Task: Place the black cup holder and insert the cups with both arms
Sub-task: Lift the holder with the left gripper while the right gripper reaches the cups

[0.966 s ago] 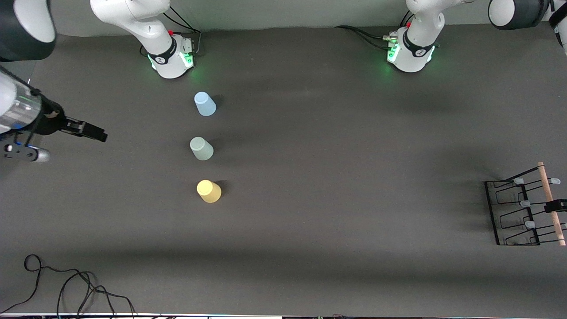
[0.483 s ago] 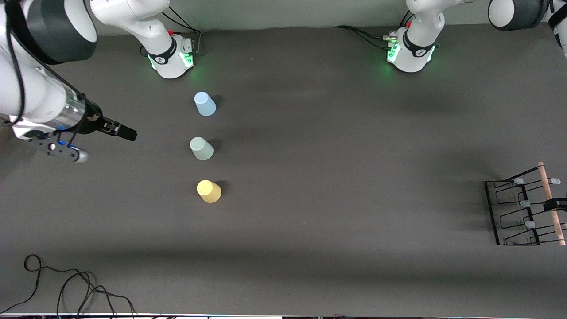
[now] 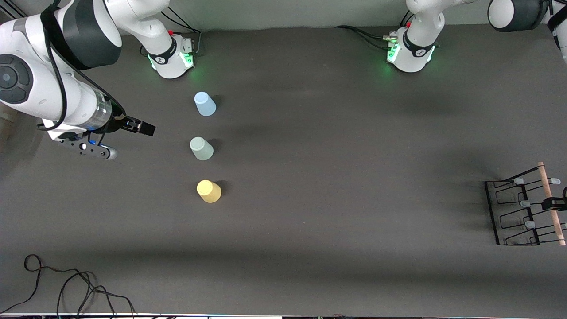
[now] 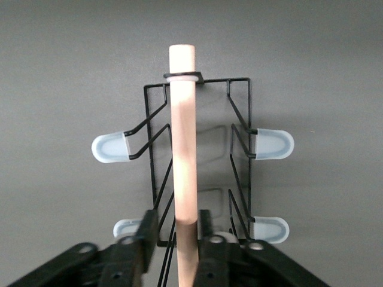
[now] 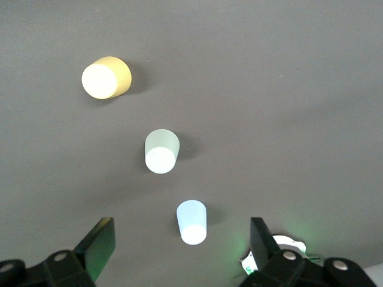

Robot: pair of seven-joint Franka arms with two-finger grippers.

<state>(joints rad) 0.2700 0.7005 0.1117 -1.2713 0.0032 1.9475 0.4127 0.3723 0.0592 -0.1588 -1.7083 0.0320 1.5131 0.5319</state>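
The black cup holder (image 3: 509,212) stands on the table at the left arm's end, its wooden handle (image 3: 550,199) on top. My left gripper (image 3: 557,204) is over it, open, with one finger on each side of the handle (image 4: 182,149) and a gap showing beside one finger (image 4: 146,230). The rack's wire frame (image 4: 239,113) and pale peg tips show below. Three cups stand upside down in a row: light blue (image 3: 204,104), grey-green (image 3: 201,148), yellow (image 3: 208,191). My right gripper (image 3: 146,127) is wide open and empty, in the air beside the row. Its wrist view shows the blue (image 5: 192,222), grey-green (image 5: 161,150) and yellow (image 5: 106,78) cups.
The arms' green-lit bases (image 3: 170,55) (image 3: 409,53) stand along the table's farthest edge. Loose black cables (image 3: 66,288) lie at the nearest corner at the right arm's end. The dark mat (image 3: 336,177) stretches bare between cups and rack.
My right arm has swung in from the table's end toward the row of cups, gripper open. My left gripper has stayed at the rack's handle.
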